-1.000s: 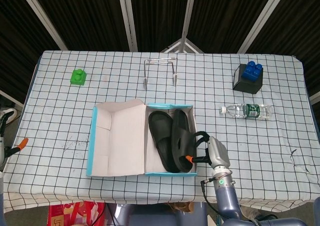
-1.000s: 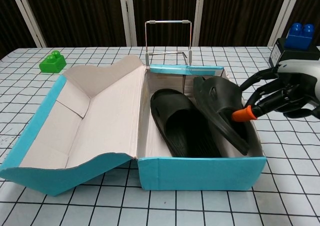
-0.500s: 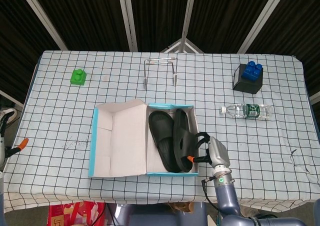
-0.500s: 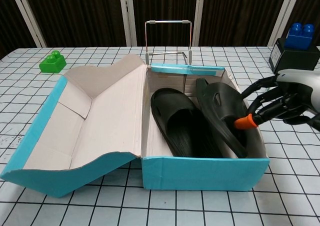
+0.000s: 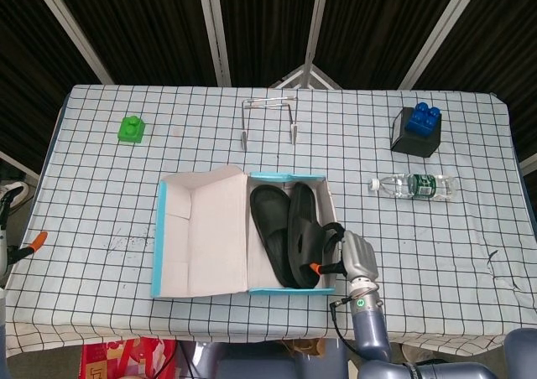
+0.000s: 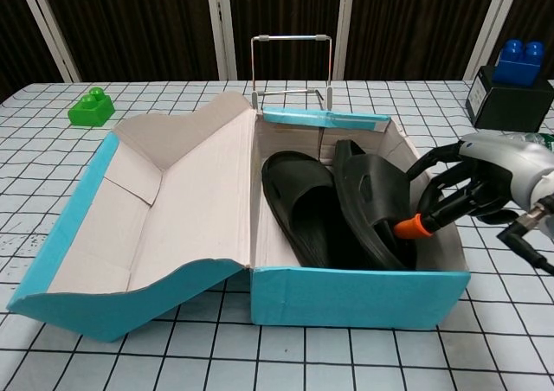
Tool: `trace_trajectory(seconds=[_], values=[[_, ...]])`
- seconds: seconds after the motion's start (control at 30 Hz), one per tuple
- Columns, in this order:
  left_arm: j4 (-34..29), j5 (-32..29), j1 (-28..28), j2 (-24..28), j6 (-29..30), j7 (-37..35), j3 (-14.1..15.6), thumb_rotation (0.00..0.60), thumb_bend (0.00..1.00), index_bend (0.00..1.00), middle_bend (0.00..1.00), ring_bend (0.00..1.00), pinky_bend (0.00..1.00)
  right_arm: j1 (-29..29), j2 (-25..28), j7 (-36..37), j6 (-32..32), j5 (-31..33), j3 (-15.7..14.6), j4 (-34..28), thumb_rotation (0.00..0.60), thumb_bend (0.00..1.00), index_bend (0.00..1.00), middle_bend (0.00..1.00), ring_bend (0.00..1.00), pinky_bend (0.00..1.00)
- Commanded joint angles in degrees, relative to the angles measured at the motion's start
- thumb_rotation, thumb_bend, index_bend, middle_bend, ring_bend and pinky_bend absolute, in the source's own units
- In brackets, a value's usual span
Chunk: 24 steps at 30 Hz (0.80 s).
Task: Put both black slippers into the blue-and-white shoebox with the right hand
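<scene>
**Both slippers in the box, right hand at the tilted one**

Blue-and-white shoebox sits open on the checked tablecloth, lid folded out flat to the left. First black slipper lies flat on the box floor. Second black slipper stands tilted on its edge against the first, leaning over it. Right hand reaches over the right wall, fingers curled round the tilted slipper's outer edge, orange thumb tip pressed to it. Left hand barely shows at the table's left edge; open or closed, cannot tell. Beyond: green brick, wire stand, blue brick on black block, water bottle on its side
</scene>
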Motion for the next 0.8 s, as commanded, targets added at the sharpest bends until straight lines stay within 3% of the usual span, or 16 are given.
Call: trace_trajectory(seconds=[0.03,0.57,0.73,0.8], values=[[-0.01,0.02,0.00,-0.01,0.01,0.03,0.02,0.600,0.23,0.19,0.00,0.00,0.12,0.19,-0.71,-1.27,0.52,-0.90,-0.62,0.84,0.600,0.60,0.85,0.47,1.00,1.00],[-0.12,0.02,0.03,0.05,0.06,0.13,0.00,0.600,0.23,0.19,0.00,0.00,0.12,-0.14,-2.17,-6.95,1.42,-3.71,-2.55,2.57,0.600,0.60,0.85,0.45,1.00,1.00],[-0.08,0.02,0.01,0.01,0.00,0.30,0.05,0.600,0.23,0.19,0.00,0.00,0.12,-0.24,-1.50,-7.48,0.59,-3.93,-1.82,0.96,0.600,0.59,0.67,0.43,1.00,1.00],[-0.07,0.00,0.00,-0.03,0.00,0.39,0.05,0.600,0.23,0.19,0.00,0.00,0.12,-0.23,-0.93,-7.80,0.24,-3.91,-1.39,0.06,0.600,0.53,0.59,0.42,1.00,1.00]])
